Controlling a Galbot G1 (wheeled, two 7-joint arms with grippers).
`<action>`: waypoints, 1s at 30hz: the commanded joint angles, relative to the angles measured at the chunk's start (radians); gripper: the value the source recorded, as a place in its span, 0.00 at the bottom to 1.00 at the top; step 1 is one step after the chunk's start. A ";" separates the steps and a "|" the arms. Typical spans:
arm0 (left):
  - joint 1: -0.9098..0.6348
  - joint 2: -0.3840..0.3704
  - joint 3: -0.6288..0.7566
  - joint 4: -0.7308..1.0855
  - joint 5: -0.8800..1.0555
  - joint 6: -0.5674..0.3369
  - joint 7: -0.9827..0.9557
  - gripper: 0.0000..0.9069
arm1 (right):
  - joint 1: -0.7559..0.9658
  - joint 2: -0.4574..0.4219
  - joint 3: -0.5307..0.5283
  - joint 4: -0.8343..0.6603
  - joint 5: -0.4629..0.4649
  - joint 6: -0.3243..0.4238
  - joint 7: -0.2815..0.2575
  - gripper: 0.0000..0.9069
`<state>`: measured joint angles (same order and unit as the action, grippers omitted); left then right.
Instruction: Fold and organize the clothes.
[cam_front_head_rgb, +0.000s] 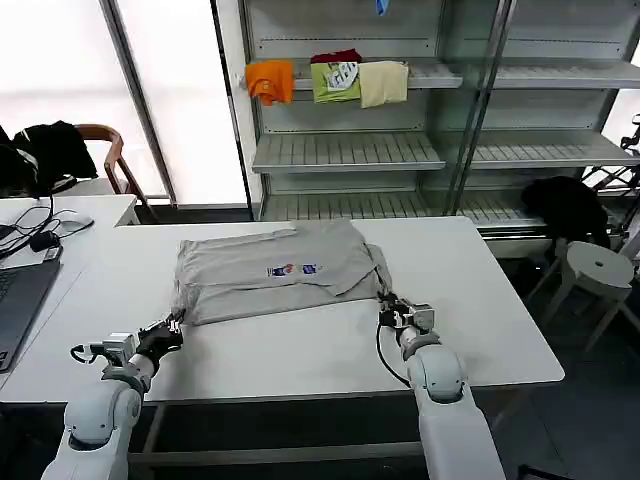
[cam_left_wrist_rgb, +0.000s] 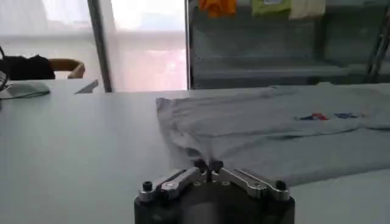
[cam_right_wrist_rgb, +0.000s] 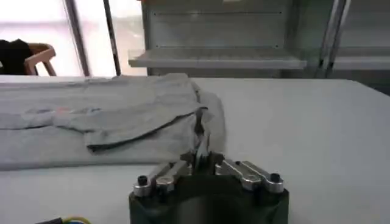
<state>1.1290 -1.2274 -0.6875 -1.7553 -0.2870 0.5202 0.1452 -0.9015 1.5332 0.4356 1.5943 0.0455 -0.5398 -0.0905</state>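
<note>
My left gripper (cam_front_head_rgb: 176, 322) has its jaws pinched on the near left corner of the shirt (cam_front_head_rgb: 275, 270); my right gripper (cam_front_head_rgb: 386, 312) has its jaws clamped on the near right corner. Shirt lies half-folded mid-desk (cam_front_head_rgb: 480, 310), print (cam_front_head_rgb: 295, 269) up.

White table (cam_front_head_rgb: 500, 330) in middle of room. Behind it, grey metal shelving (cam_front_head_rgb: 350, 150); orange, green and cream cloths (cam_front_head_rgb: 330, 80) draped on upper shelf. Bright windows (cam_front_head_rgb: 60, 60) at back left, daylight washing in. Wooden chair (cam_front_head_rgb: 105, 150) under dark garment. Laptop (cam_front_head_rgb: 20, 300) on side desk. White stool (cam_front_head_rgb: 600, 270) at right, black bundle (cam_front_head_rgb: 565, 205) beside it.
</note>
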 joint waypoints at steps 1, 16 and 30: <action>0.020 0.009 -0.005 -0.020 -0.018 0.007 0.005 0.00 | -0.060 -0.021 -0.031 0.144 0.039 -0.043 0.044 0.00; 0.200 0.054 -0.066 -0.138 -0.105 0.018 0.004 0.00 | -0.450 -0.091 -0.071 0.543 -0.041 -0.044 0.066 0.00; 0.396 -0.007 -0.189 -0.267 -0.123 0.002 -0.018 0.00 | -0.565 -0.101 -0.049 0.609 -0.054 -0.042 0.050 0.00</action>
<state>1.3823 -1.2090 -0.8063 -1.9394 -0.3945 0.5292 0.1330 -1.3624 1.4405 0.3868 2.1218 0.0032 -0.5785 -0.0399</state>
